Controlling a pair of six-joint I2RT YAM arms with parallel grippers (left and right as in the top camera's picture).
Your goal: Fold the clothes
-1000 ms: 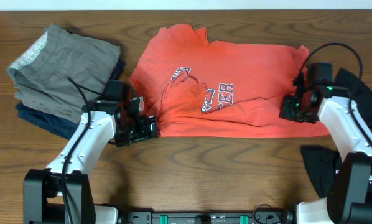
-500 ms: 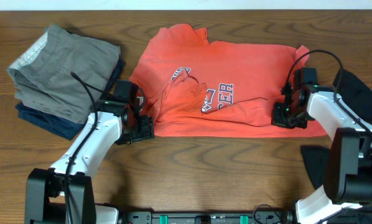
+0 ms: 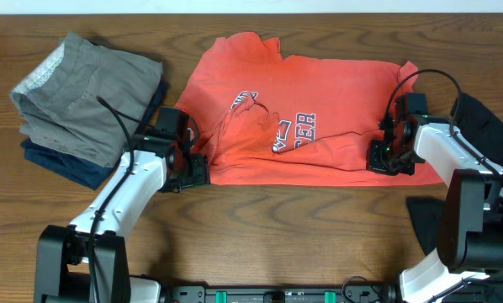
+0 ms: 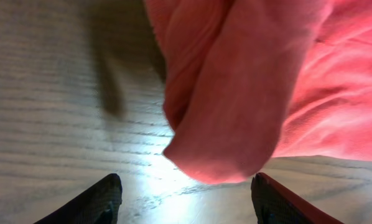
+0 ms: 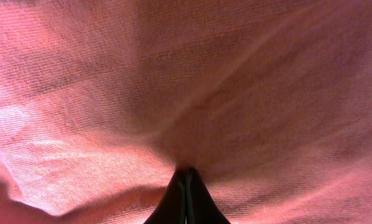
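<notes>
Left claw (image 4: 186, 184): jaws apart, nothing pinched. A rolled fold of the red T-shirt (image 3: 319, 109) bulges just ahead of it, between the fingertips, over bare table (image 3: 277, 236). Right claw (image 5: 186, 175): closed empty, pressing down on the same shirt, with cloth puckering at its tips. Shirt lies flat mid-table, long axis left to right. Each claw sits at its own end of the near hem, left at the lower-left corner. Room: open wood toward the robot; far table edge close behind the shirt; folded grey pile (image 3: 83, 101) near the left arm; black garment (image 3: 487, 126) beside the right arm. The near-hem fold looks likely to go away from the robot.
</notes>
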